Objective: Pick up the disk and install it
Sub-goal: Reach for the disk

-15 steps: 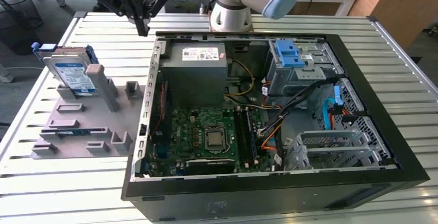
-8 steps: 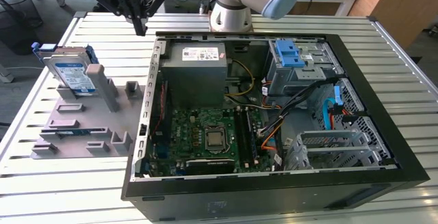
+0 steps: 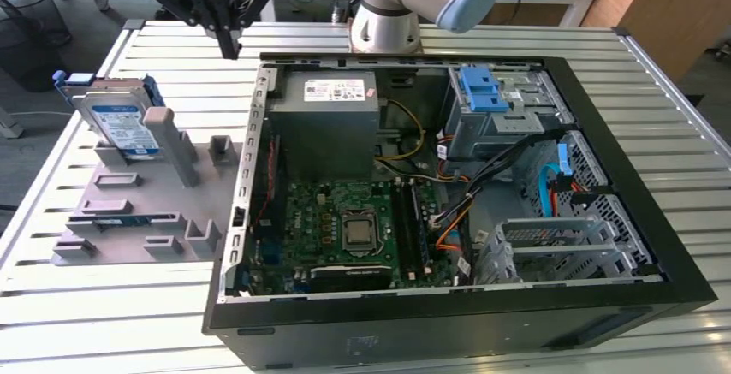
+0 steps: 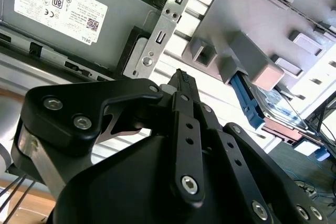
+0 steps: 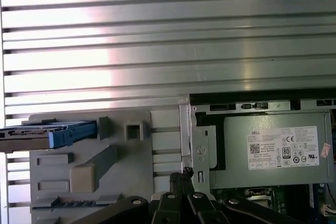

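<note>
- Standing on edge in a slot of the grey holder [image 3: 149,211], the disk [image 3: 120,121] sits outside the case, at the exterior view's left. Its label faces the camera and its blue bracket wraps its edges.
- In the second wrist view the disk [image 4: 273,103] shows as a silver face behind a holder block. In the first wrist view the disk [image 5: 31,136] shows edge-on, with the bracket's blue end toward the case.
- Nothing touches the disk, so I judge that it has not yet been picked up.
- The gripper [image 3: 232,49] hangs above the table near the case's far corner, well apart from the disk and higher than it.
- Its fingers are drawn together to a single tip with nothing between them, which both wrist views confirm [image 4: 181,74] [image 5: 186,173].
- The case [image 3: 639,305] lies open on its side, with the power supply [image 3: 337,104] at the far end and the motherboard [image 3: 354,228] nearer the camera.
- At the exterior view's right are a blue-topped drive cage [image 3: 497,104] and, nearer the camera, a silver cage [image 3: 549,241] that looks empty.
- By my reading none of the task is done: grasping the disk, carrying it and seating it in the case are all left.
- The slatted table [image 3: 457,36] carries both holder and case, and the arm's base [image 3: 383,27] stands on it behind the case.
</note>
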Controlling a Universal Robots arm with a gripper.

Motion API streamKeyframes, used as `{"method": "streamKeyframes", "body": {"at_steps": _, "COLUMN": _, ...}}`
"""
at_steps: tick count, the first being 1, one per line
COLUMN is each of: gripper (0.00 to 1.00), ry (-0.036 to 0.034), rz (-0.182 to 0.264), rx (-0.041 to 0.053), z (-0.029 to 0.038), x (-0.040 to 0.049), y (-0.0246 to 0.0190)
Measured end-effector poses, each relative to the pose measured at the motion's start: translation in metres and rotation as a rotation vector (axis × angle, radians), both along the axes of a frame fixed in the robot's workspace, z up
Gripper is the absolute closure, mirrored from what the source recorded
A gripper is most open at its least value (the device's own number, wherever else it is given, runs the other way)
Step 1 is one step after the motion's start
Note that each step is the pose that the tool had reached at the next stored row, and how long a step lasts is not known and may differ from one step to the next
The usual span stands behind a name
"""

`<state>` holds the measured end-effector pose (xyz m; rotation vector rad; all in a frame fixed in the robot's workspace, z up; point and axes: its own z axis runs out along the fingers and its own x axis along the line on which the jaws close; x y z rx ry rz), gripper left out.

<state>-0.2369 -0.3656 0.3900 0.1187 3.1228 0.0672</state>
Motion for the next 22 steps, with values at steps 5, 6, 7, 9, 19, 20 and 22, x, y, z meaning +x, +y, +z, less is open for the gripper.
{"method": "streamKeyframes", "body": {"at_steps": 5, "gripper": 0.89, "ry": 0.0000, "rz": 0.000, "rx": 0.0000, "z": -0.0001, "x": -0.0037, "y": 0.0016}}
{"method": "streamKeyframes", "body": {"at_steps": 6, "gripper": 0.89, "ry": 0.0000, "rz": 0.000, "rx": 0.0000, "z": -0.0001, "x": -0.0046, "y": 0.0020}}
{"method": "streamKeyframes", "body": {"at_steps": 7, "gripper": 0.89, "ry": 0.0000, "rz": 0.000, "rx": 0.0000, "z": -0.0001, "x": -0.0055, "y": 0.0025}}
{"method": "streamKeyframes", "body": {"at_steps": 9, "gripper": 0.89, "ry": 0.0000, "rz": 0.000, "rx": 0.0000, "z": -0.0002, "x": -0.0072, "y": 0.0036}}
{"method": "streamKeyframes", "body": {"at_steps": 19, "gripper": 0.89, "ry": 0.0000, "rz": 0.000, "rx": 0.0000, "z": -0.0004, "x": -0.0157, "y": 0.0071}}
{"method": "streamKeyframes", "body": {"at_steps": 20, "gripper": 0.89, "ry": 0.0000, "rz": 0.000, "rx": 0.0000, "z": -0.0004, "x": -0.0165, "y": 0.0074}}
{"method": "streamKeyframes", "body": {"at_steps": 22, "gripper": 0.89, "ry": 0.0000, "rz": 0.000, "rx": 0.0000, "z": -0.0005, "x": -0.0182, "y": 0.0079}}
